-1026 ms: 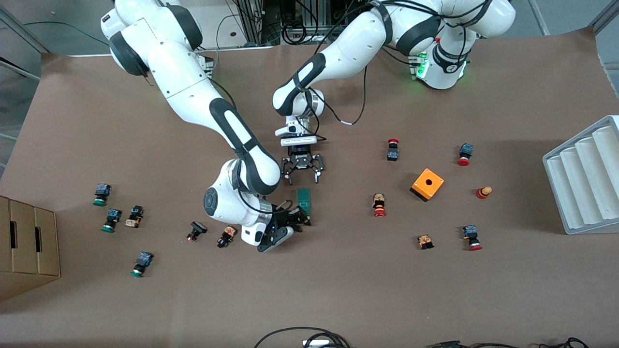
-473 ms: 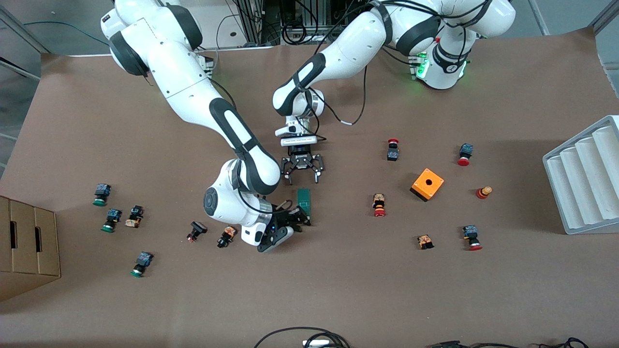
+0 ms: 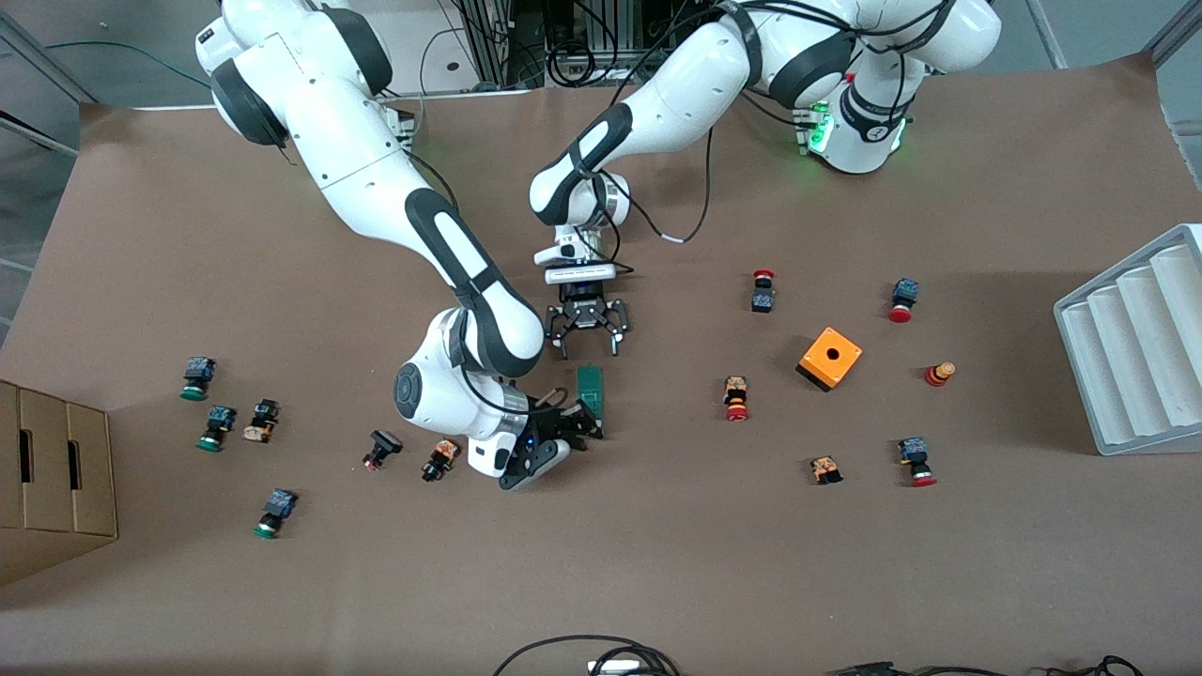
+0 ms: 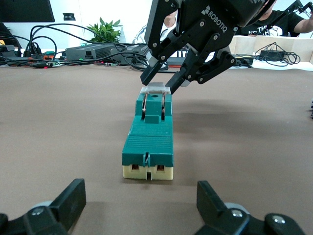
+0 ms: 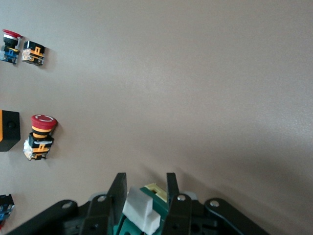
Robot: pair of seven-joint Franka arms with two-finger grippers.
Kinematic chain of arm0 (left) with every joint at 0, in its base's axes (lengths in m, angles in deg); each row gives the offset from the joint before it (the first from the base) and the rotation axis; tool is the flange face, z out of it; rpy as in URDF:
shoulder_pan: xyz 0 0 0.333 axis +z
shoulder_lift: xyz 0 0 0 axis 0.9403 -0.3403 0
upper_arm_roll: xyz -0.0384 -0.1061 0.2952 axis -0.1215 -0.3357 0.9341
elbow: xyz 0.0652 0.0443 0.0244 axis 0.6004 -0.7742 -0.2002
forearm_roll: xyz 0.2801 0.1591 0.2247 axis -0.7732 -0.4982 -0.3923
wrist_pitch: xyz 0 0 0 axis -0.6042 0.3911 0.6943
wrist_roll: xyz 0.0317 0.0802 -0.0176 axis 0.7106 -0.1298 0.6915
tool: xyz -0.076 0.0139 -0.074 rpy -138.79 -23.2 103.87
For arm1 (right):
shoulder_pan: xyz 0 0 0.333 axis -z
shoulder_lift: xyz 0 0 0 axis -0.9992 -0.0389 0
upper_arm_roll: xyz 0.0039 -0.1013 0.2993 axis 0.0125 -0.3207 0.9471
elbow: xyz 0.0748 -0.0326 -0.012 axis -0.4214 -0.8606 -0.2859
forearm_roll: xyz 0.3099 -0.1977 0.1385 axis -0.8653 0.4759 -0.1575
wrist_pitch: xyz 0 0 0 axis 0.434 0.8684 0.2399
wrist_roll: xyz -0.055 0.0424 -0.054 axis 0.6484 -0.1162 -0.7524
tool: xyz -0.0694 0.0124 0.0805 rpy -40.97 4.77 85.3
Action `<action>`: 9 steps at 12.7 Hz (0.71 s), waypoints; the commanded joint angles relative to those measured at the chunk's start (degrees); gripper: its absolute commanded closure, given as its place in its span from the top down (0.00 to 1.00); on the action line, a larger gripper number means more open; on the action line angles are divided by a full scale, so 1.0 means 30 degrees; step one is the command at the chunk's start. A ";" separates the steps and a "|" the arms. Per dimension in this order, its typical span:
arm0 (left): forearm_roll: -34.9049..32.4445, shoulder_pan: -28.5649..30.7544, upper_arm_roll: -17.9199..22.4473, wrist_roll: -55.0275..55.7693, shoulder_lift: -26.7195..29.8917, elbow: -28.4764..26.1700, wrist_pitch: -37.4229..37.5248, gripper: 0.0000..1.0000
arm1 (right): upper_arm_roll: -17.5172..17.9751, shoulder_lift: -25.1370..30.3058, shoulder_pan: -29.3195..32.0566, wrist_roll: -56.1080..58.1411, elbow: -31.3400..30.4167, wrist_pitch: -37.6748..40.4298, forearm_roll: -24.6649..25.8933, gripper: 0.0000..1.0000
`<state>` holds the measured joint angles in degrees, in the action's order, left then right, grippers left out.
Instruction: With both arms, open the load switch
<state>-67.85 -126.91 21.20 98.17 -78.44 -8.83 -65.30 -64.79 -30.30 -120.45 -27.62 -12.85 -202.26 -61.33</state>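
Note:
The load switch, a narrow dark-green block with a cream end and a white tab, lies flat near the table's middle. My right gripper is at its end nearer the front camera, closing on the switch with the white tab between its fingers. In the left wrist view the right gripper meets the tab end of the switch. My left gripper is open just short of the switch's farther, cream end, its fingers wide apart and touching nothing.
An orange square box with a hole and several red-capped push buttons lie toward the left arm's end. Green-capped buttons and a cardboard box are toward the right arm's end. A white ribbed rack stands at the table's edge.

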 commanded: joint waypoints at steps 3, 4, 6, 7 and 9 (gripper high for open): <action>-0.0158 0.0126 0.0142 0.0550 -0.0951 0.0375 -0.0319 1.00 | -0.0038 0.0520 -0.0121 0.0256 -0.0850 -0.0206 -0.0696 0.39; -0.0158 0.0126 0.0142 0.0521 -0.0951 0.0375 -0.0319 1.00 | -0.0009 0.0549 -0.0121 0.0256 -0.0937 -0.0207 -0.0696 0.39; -0.0158 0.0126 0.0142 0.0550 -0.0951 0.0375 -0.0319 1.00 | 0.0021 0.0549 -0.0121 0.0256 -0.0938 -0.0177 -0.0696 0.38; -0.0158 0.0126 0.0142 0.0550 -0.0951 0.0375 -0.0319 1.00 | 0.0021 0.0549 -0.0150 0.0256 -0.0938 -0.0177 -0.0696 0.37; -0.0158 0.0126 0.0142 0.0550 -0.0951 0.0375 -0.0319 1.00 | 0.0021 0.0549 -0.0151 0.0256 -0.0967 -0.0207 -0.0696 0.35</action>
<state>-67.88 -126.91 21.20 98.18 -78.46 -8.83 -65.28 -64.59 -30.09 -120.46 -27.69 -13.26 -202.26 -61.40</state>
